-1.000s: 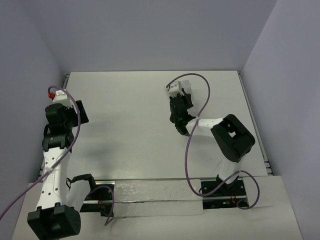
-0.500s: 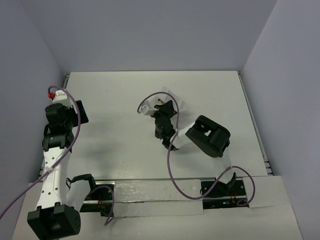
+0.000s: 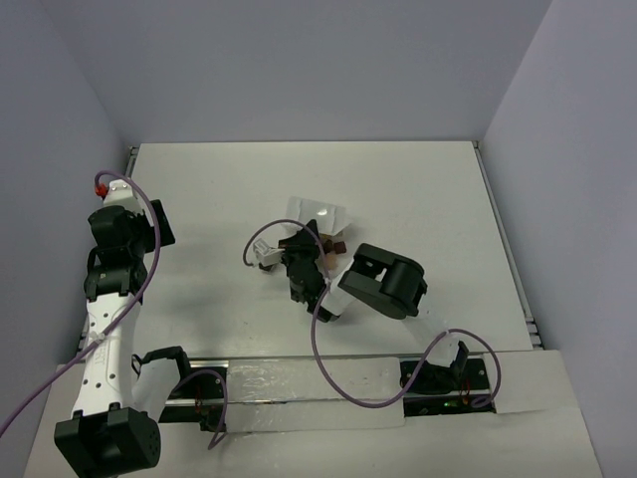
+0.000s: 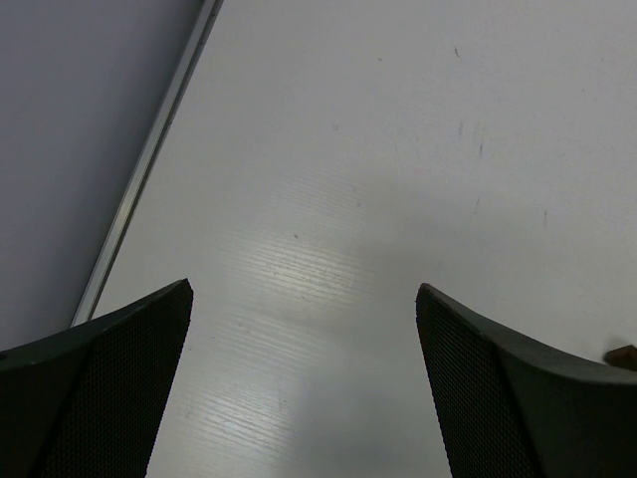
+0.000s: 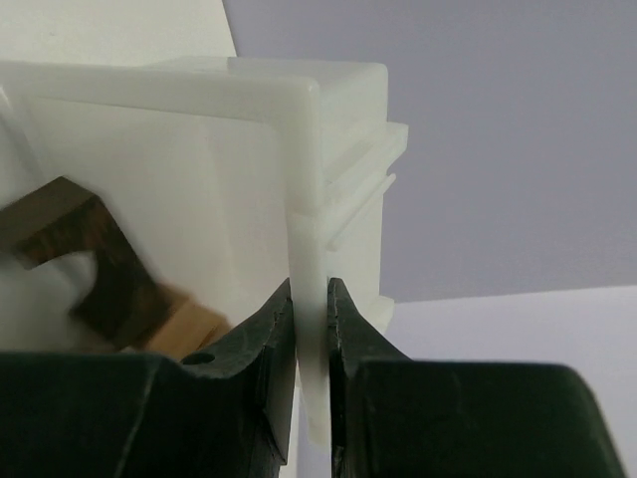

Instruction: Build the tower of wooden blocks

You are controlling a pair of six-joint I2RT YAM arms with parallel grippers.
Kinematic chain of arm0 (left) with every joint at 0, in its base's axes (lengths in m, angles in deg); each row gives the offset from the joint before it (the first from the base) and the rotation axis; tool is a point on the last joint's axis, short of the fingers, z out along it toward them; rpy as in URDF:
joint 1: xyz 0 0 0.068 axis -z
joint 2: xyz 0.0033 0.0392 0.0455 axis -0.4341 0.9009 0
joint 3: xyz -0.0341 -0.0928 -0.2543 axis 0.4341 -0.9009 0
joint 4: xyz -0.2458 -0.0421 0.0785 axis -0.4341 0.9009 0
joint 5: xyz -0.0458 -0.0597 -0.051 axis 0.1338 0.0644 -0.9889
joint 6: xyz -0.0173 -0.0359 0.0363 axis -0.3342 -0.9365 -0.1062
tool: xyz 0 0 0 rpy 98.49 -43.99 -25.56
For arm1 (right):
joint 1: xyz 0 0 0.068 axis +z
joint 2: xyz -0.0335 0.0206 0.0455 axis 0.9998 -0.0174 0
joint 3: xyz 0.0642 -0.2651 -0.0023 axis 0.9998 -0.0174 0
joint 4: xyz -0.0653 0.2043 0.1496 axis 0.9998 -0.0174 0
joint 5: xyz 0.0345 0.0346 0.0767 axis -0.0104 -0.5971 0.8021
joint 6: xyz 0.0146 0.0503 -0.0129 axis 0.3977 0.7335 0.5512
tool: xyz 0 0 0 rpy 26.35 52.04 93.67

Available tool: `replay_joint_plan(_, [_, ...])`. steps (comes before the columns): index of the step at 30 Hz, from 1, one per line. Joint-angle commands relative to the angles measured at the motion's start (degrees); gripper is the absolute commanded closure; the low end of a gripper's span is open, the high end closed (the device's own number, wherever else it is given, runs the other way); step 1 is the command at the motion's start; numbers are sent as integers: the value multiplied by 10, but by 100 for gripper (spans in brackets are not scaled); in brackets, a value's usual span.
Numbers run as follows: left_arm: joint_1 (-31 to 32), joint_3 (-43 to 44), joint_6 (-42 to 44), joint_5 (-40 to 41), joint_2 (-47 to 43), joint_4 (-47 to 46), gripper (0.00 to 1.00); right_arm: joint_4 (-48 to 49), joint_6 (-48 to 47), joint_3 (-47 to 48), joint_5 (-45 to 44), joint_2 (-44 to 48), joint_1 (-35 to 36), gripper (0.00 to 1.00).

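Note:
My right gripper (image 5: 311,299) is shut on the side wall of a white tray (image 5: 299,149), which it holds tilted. Inside the tray, blurred, are a dark brown wood block (image 5: 90,259) and a light tan block (image 5: 189,324). From above, the tray (image 3: 320,213) sits at the table's middle with small brown blocks (image 3: 334,247) at its near edge, beside my right gripper (image 3: 311,244). No stacked wood block tower is in view. My left gripper (image 4: 304,378) hangs open over bare table at the far left (image 3: 159,223).
The white table (image 3: 438,199) is walled at the back and both sides. A metal rail (image 4: 149,159) runs along its left edge near my left gripper. Purple cables loop around both arms.
My right arm has swung left and toward the near side, carrying the tray from the back right to the middle. Blocks now show beside the tray. The left arm has not moved.

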Motion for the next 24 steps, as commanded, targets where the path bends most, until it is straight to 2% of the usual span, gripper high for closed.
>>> replay_joint_plan(1, [2, -1, 4, 10, -6, -13, 1, 238, 26, 12, -19, -41, 22, 100])
replay_joint_plan(15, [1, -1, 2, 12, -9, -16, 1, 238, -25, 54, -36, -43, 21, 100])
replay_joint_plan(24, [1, -3, 3, 16, -9, -18, 1, 238, -67, 134, -6, -6, -50, 100])
